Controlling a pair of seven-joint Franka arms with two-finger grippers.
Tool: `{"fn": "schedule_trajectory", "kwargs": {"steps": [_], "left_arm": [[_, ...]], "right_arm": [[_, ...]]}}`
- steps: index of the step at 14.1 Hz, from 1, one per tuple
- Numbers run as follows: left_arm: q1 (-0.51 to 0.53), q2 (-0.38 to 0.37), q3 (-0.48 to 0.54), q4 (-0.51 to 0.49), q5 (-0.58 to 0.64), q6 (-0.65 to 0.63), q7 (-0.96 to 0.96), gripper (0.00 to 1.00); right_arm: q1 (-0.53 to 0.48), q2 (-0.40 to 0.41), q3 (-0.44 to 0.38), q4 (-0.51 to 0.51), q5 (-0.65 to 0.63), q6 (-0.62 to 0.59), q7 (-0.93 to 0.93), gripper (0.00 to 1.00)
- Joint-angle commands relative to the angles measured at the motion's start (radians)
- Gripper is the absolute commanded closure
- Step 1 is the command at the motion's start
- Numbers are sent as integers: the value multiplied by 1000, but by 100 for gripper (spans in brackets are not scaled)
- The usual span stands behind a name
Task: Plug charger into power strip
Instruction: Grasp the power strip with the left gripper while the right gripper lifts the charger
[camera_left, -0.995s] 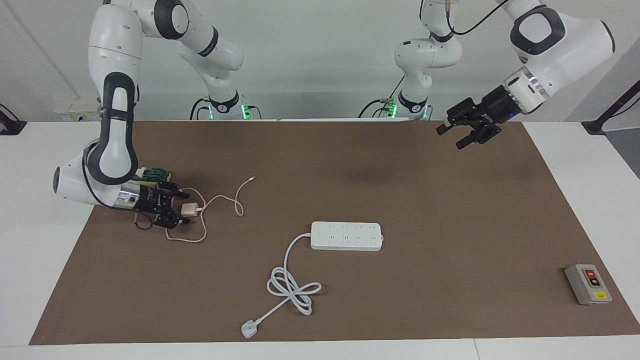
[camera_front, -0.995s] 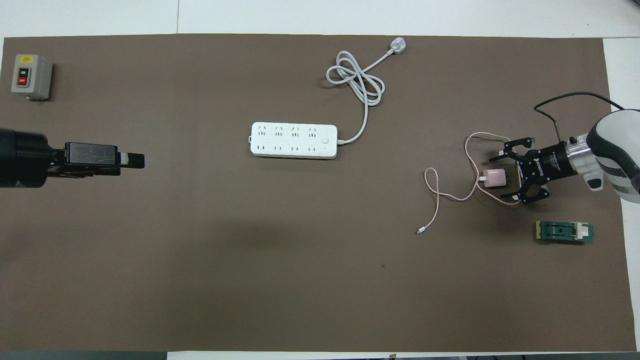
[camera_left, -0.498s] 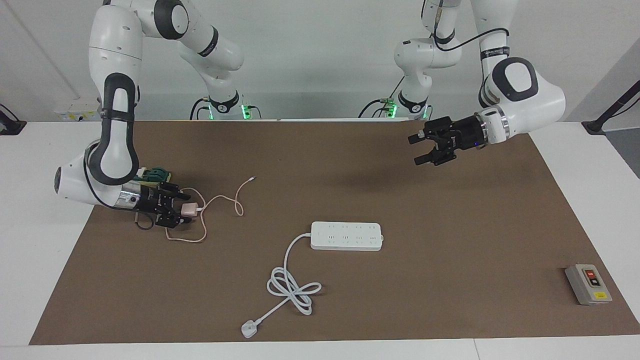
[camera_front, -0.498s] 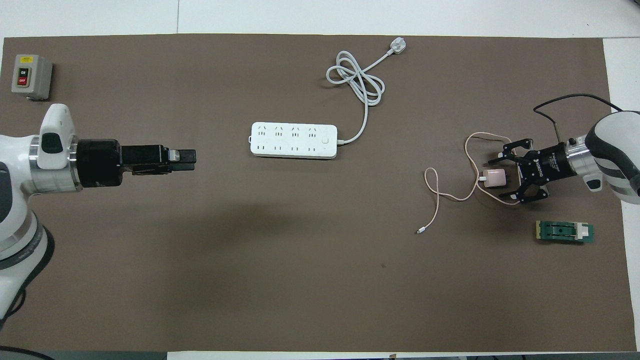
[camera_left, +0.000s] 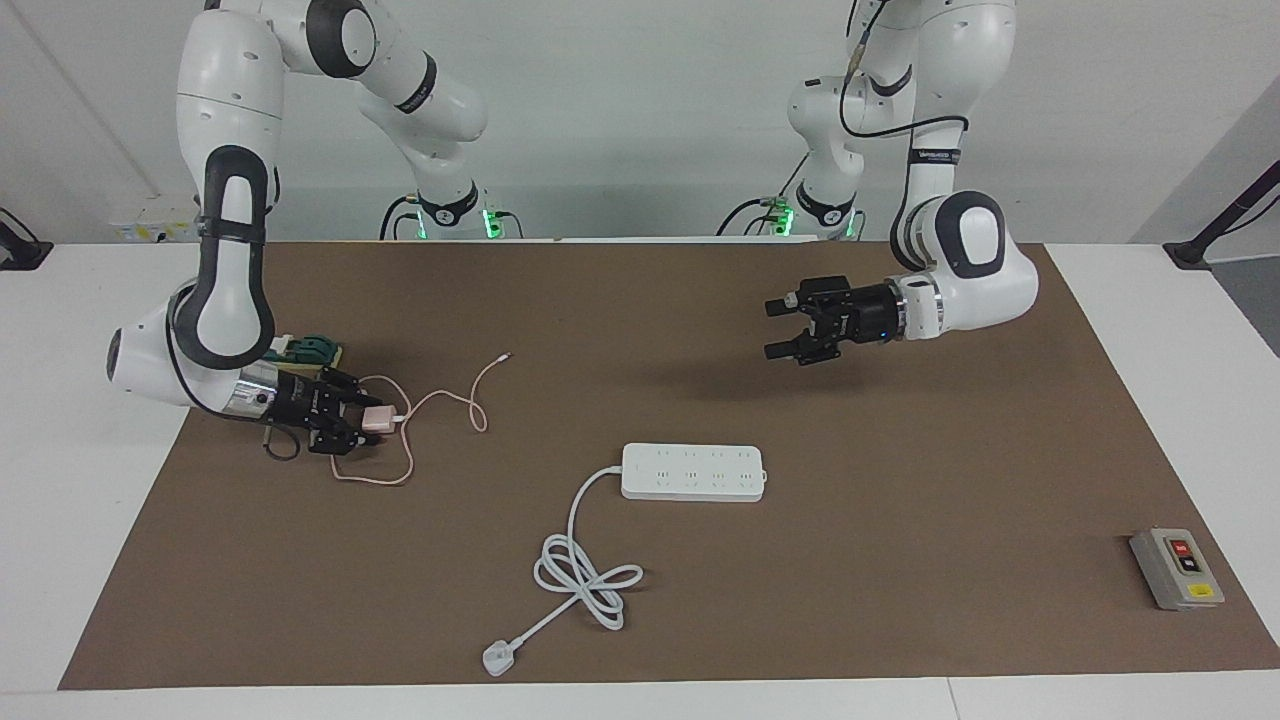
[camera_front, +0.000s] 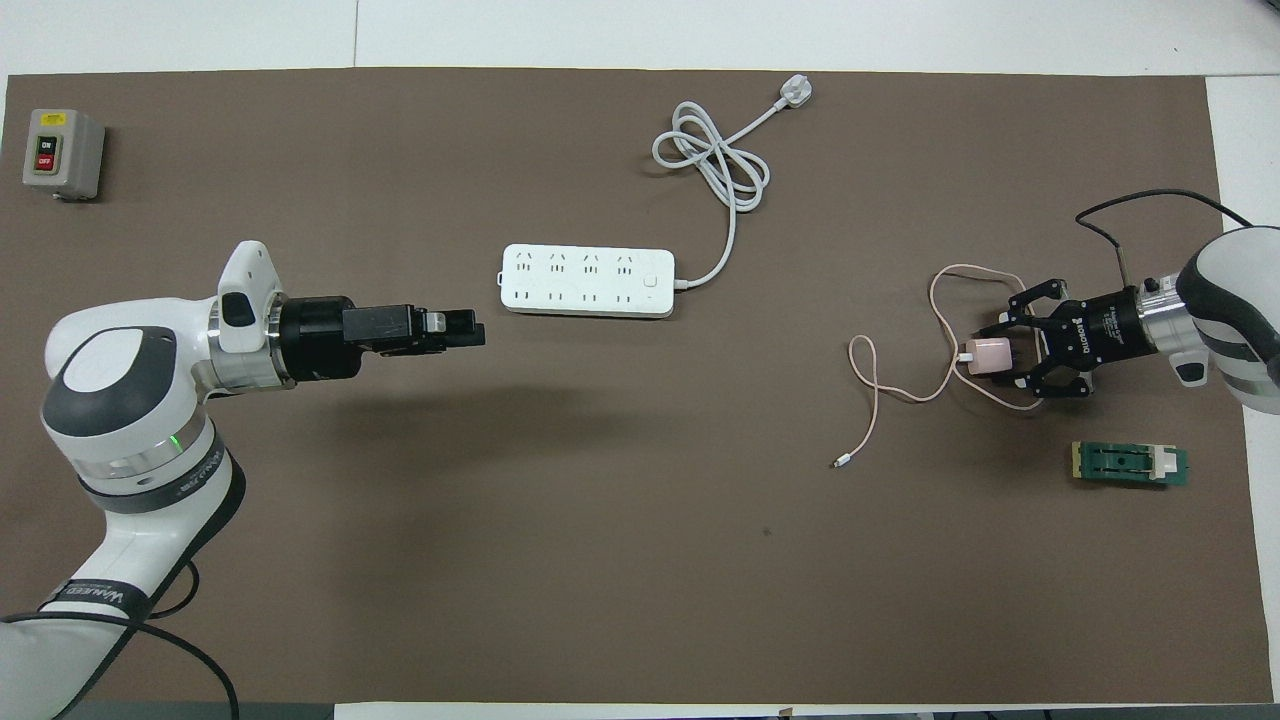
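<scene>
**Step: grabbing the charger, nothing plugged yet**

Landmark is the power strip (camera_left: 694, 472), flat on the brown mat mid-table, sockets up, all of them bare. Its thick white cord (camera_left: 580, 560) loops off on the side away from the robots and ends in a loose plug (camera_left: 496, 658).

The charger (camera_left: 378, 420) sits on the mat well apart from the strip, toward the right arm's end of the table. Its thin pink cable (camera_front: 905, 385) trails in loose loops toward the strip, free end on the mat.

Right pincer (camera_left: 352, 425) is low at the charger, fingers bracketing the pink cube from both sides. Still closing on it, but I can't confirm firm contact from here. My read: grasp step, charger not lifted.

Left pincer (camera_left: 783, 329) hangs in the air, fingers apart, empty, near the strip on the left arm's side.

Next I need: lift the cube clear, carry it over the strip, prongs pointing down, line up with one socket, press. Watch the cable dragging. Left may have to pin the strip down.

Containers: none here. The grey switch box (camera_left: 1176, 568) and the green part (camera_front: 1130, 464) hold nothing.
</scene>
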Motion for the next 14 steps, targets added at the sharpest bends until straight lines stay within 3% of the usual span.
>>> {"fn": "schedule_trajectory", "kwargs": {"steps": [1, 8, 14], "left_arm": [[-16, 98, 10, 6, -59, -48, 116, 0], [-52, 96, 7, -6, -159, -85, 80, 0], [-79, 101, 7, 9, -193, -39, 21, 0]], "right_arm": [[-13, -7, 10, -43, 10, 40, -31, 100], [-5, -21, 10, 24, 9, -24, 4, 100], [16, -137, 59, 69, 7, -114, 123, 100]]}}
